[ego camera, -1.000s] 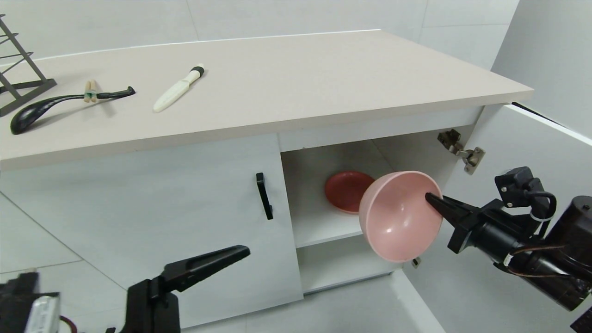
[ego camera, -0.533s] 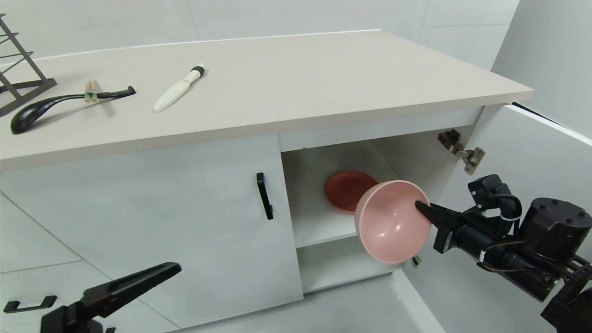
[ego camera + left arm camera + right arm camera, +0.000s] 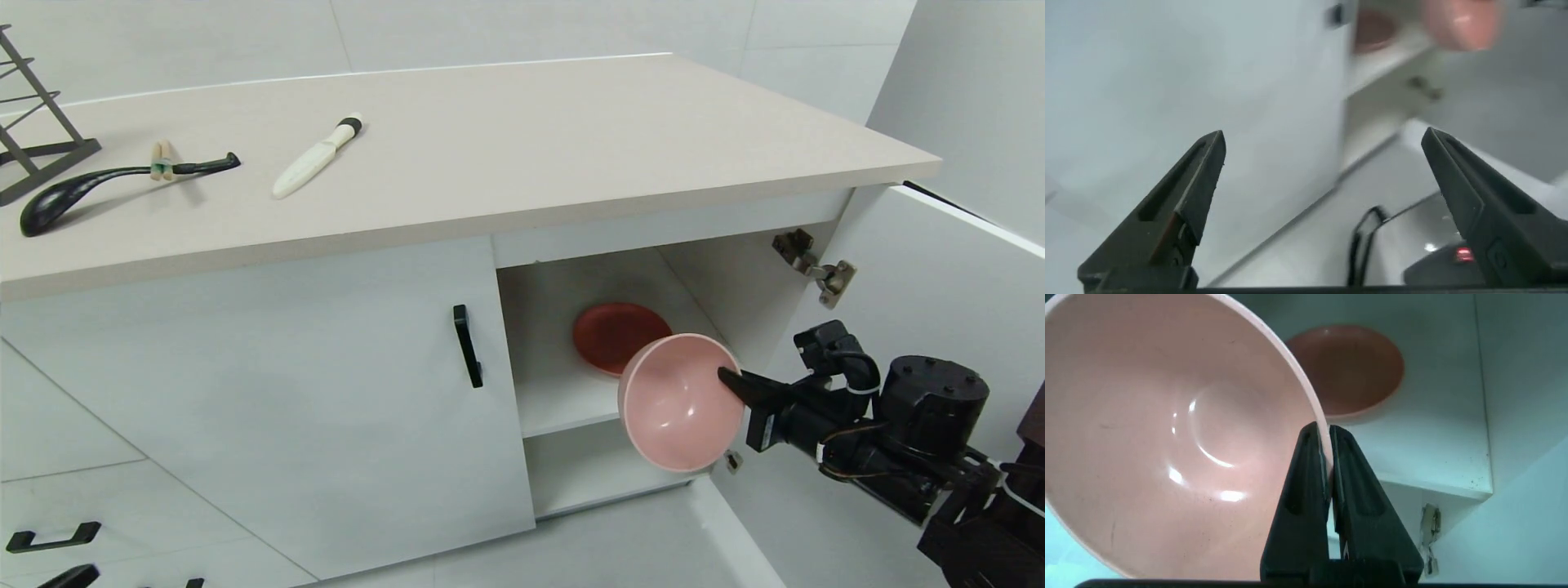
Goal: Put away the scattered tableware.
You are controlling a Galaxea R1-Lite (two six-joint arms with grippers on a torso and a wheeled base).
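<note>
No writing, label, brand, number or sign can be read on anything in these views.
</note>
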